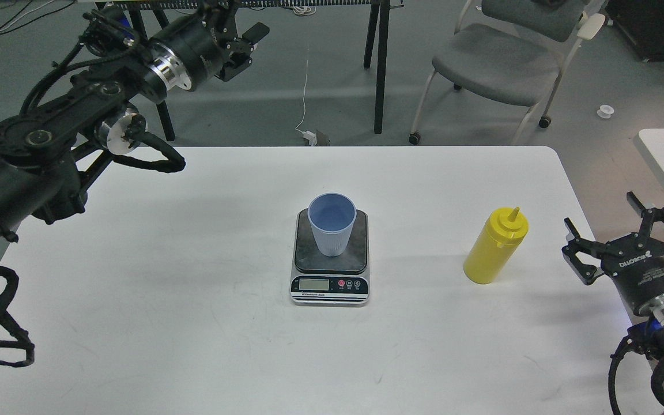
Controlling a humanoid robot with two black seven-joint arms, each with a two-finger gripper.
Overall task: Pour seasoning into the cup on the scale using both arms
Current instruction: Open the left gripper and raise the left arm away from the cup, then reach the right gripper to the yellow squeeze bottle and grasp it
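A light blue ribbed cup (332, 225) stood upright on the dark weighing plate of a kitchen scale (330, 282) at the centre of the frame, on a white table (165, 300). The scale's silver front, with its small display and round buttons, faced the lower edge of the frame. Right of centre, well apart from the scale, a yellow seasoning bottle (495, 246) stood on the table, its pointed nozzle cap on. At the lower right, the right gripper (614, 227) was over the table's right edge, clear of the bottle, its two fingers spread wide apart and holding nothing. In the upper left, the left gripper (248, 49) was raised beyond the table's far edge, also holding nothing; its fingers were apart. A grey chair (499, 57) stood on the floor at upper right.
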